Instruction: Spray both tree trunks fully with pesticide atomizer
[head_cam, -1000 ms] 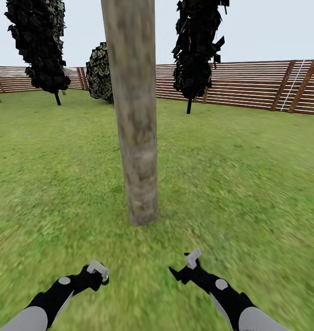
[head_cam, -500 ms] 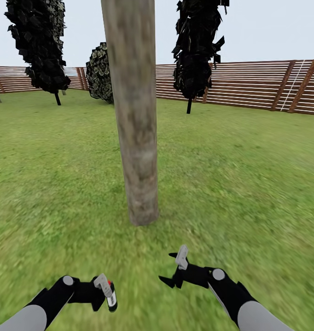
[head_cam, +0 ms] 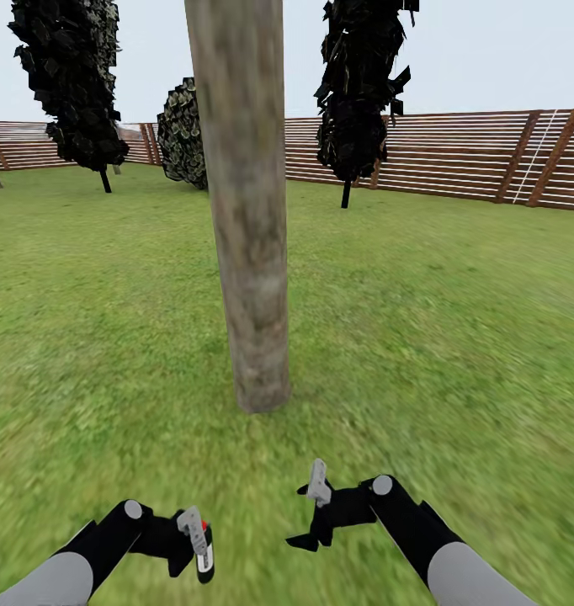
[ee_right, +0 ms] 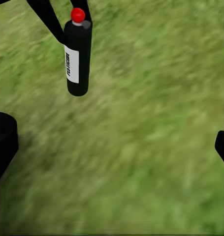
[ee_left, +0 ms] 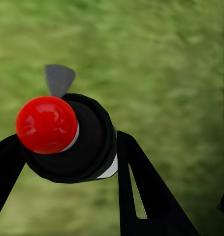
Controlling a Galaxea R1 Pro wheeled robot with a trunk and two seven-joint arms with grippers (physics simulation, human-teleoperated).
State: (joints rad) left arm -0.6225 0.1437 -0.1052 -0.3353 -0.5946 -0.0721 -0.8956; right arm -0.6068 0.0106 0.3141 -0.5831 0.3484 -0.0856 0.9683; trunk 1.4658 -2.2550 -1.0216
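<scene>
A thick pale mottled tree trunk (head_cam: 249, 252) rises from the lawn (head_cam: 455, 337) straight ahead. My left gripper (head_cam: 194, 543) hangs low at the left, short of the trunk, shut on the pesticide atomizer (head_cam: 204, 551), a small black can with a white label and a red cap. From above, the left wrist view shows the atomizer (ee_left: 77, 142) held between the black fingers (ee_left: 141, 196). My right gripper (head_cam: 312, 512) is low at the right, turned sideways toward the left one and open. Past its wide-apart fingers (ee_right: 3, 142), the atomizer (ee_right: 77, 59) hangs upright over the grass.
A brown slatted fence (head_cam: 455, 160) runs across the back of the lawn. Thin dark-trunked trees with black leaves (head_cam: 358, 93) (head_cam: 72, 84) and a dark bush (head_cam: 184, 135) stand near it. Open grass surrounds the trunk on both sides.
My left gripper has dropped and turned, bringing the atomizer into sight. My right gripper has swung inward to the left and rotated sideways. The camera has not moved.
</scene>
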